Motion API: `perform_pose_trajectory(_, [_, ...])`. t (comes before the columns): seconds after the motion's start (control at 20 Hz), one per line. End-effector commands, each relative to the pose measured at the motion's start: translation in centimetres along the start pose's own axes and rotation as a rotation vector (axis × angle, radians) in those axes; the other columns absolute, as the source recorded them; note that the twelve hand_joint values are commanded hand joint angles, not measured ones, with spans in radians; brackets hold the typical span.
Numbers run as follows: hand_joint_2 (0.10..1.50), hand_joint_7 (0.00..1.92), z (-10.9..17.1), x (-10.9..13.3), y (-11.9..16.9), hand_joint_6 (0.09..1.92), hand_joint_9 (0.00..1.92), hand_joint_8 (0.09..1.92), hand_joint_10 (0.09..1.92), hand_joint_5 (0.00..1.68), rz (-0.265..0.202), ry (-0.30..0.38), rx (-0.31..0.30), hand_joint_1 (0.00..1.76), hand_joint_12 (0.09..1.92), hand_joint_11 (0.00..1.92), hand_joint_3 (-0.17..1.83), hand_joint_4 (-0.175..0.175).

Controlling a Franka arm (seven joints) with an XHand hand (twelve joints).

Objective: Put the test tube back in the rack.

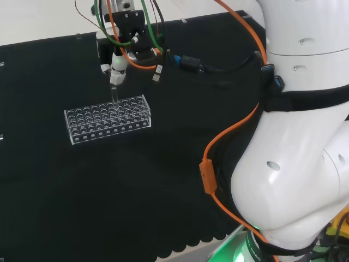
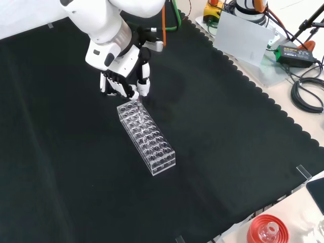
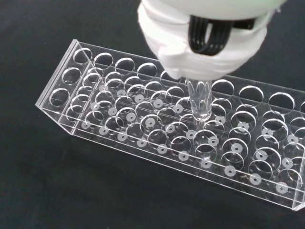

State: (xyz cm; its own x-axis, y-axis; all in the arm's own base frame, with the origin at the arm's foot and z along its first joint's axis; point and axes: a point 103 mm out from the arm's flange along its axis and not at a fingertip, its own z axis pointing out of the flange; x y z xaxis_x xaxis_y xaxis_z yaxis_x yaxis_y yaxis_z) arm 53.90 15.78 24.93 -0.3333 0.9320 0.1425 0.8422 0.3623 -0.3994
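The black and white hand pinches a clear glass test tube by its upper end, fingers curled round it, and holds it upright over the clear plastic rack with rows of round holes. In the wrist view the tube's rounded bottom sits at a hole in the rack's top plate. In the front view the hand is above the rack's far end on the black-clothed counter.
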Motion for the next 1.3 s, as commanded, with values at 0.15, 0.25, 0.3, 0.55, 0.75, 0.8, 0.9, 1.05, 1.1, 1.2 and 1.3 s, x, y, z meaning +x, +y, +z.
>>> perform_pose_trajectory(0.15, [0.66, 1.42, -0.10, -0.37, 0.26, 0.57, 1.30, 0.66, 0.36, 1.29, -0.002, -0.013, -0.011, 1.43, 1.29, 0.62, 0.58, -0.175])
perform_pose_trajectory(0.25, [0.66, 1.42, -0.26, -0.51, 0.06, 0.57, 1.30, 0.66, 0.36, 1.29, 0.001, -0.015, -0.018, 1.43, 1.29, 0.62, 0.58, -0.175])
perform_pose_trajectory(0.3, [0.66, 1.42, -0.31, -0.55, -0.06, 0.57, 1.30, 0.66, 0.36, 1.29, 0.002, -0.017, -0.021, 1.43, 1.29, 0.62, 0.58, -0.175])
perform_pose_trajectory(0.55, [0.66, 1.42, -0.30, -0.66, -0.46, 0.57, 1.30, 0.66, 0.36, 1.29, 0.005, -0.020, -0.022, 1.43, 1.29, 0.62, 0.58, -0.175])
perform_pose_trajectory(0.75, [0.66, 1.42, -0.19, -0.70, -0.50, 0.57, 1.30, 0.66, 0.36, 1.29, 0.003, -0.017, -0.021, 1.43, 1.29, 0.62, 0.58, -0.175])
perform_pose_trajectory(0.8, [0.66, 1.42, -0.08, -0.68, -0.47, 0.57, 1.30, 0.66, 0.36, 1.29, 0.003, -0.017, -0.019, 1.43, 1.29, 0.62, 0.58, -0.175])
perform_pose_trajectory(0.9, [0.66, 1.42, 0.12, -0.57, -0.36, 0.57, 1.30, 0.66, 0.36, 1.29, 0.001, -0.018, -0.015, 1.43, 1.29, 0.62, 0.58, -0.175])
perform_pose_trajectory(1.05, [0.66, 1.42, 0.30, -0.46, -0.23, 0.57, 1.30, 0.66, 0.36, 1.29, -0.003, -0.016, -0.011, 1.43, 1.29, 0.62, 0.58, -0.175])
perform_pose_trajectory(1.1, [0.66, 1.42, 0.33, -0.44, -0.21, 0.57, 1.30, 0.66, 0.36, 1.29, -0.004, -0.016, -0.011, 1.43, 1.29, 0.62, 0.58, -0.175])
perform_pose_trajectory(1.2, [0.66, 1.42, 0.46, -0.34, -0.07, 0.57, 1.30, 0.66, 0.36, 1.29, -0.005, -0.017, -0.006, 1.43, 1.29, 0.62, 0.58, -0.175])
perform_pose_trajectory(1.3, [0.66, 1.42, 0.61, -0.22, 0.10, 0.57, 1.30, 0.66, 0.36, 1.29, -0.008, -0.016, -0.004, 1.43, 1.29, 0.62, 0.59, -0.175])
